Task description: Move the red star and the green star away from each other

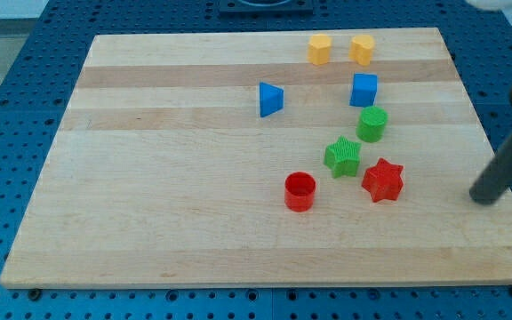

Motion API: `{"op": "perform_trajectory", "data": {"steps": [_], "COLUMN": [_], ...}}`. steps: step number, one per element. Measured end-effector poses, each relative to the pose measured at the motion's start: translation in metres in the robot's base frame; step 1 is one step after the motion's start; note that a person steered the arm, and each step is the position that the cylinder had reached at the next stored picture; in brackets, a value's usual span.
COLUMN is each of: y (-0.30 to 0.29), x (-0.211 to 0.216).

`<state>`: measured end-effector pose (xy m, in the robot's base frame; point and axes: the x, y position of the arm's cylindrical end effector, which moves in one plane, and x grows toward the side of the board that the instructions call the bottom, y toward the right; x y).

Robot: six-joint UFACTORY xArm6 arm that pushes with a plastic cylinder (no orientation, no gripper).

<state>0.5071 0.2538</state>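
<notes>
the worktop (176,196) is the largest thing here, a pale wooden board of glued strips that fills most of the view and sits on a blue perforated surface (7,107) showing along every edge. next in size is the dark rod (505,169), which comes in from the view's right edge and slants down toward the left. my tip (482,199) rests at the worktop's right margin, well to the right of every block and touching none. the arm has no hand, only this rod, so there is nothing to be apart, together or clamped on anything.

all the blocks lie in the right half of the worktop. the red star (382,180) is the block nearest my tip, with clear board between them. the green star (342,156) lies just beside it, up and to the view's left, the two very close; whether their points touch i cannot tell. the red cylinder (300,191) stands left of the red star and below-left of the green star, apart from both. the green cylinder (372,124) sits just above-right of the green star, and the blue cube (364,90) stands right above that. the blue triangle (270,99) lies alone further left, well apart from the others. smallest are the two yellow blocks near the top edge, the left one (319,49) and the right one (361,49) side by side with a small gap; their shapes are hard to make out.
</notes>
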Motion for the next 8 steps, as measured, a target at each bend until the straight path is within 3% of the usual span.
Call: {"op": "perform_trajectory", "data": {"steps": [1, 3, 4, 5, 6, 7, 8], "y": [-0.081, -0.333, -0.315, -0.182, -0.103, -0.156, -0.270], "x": [0.011, 0.027, 0.042, 0.064, 0.031, 0.004, 0.007]}}
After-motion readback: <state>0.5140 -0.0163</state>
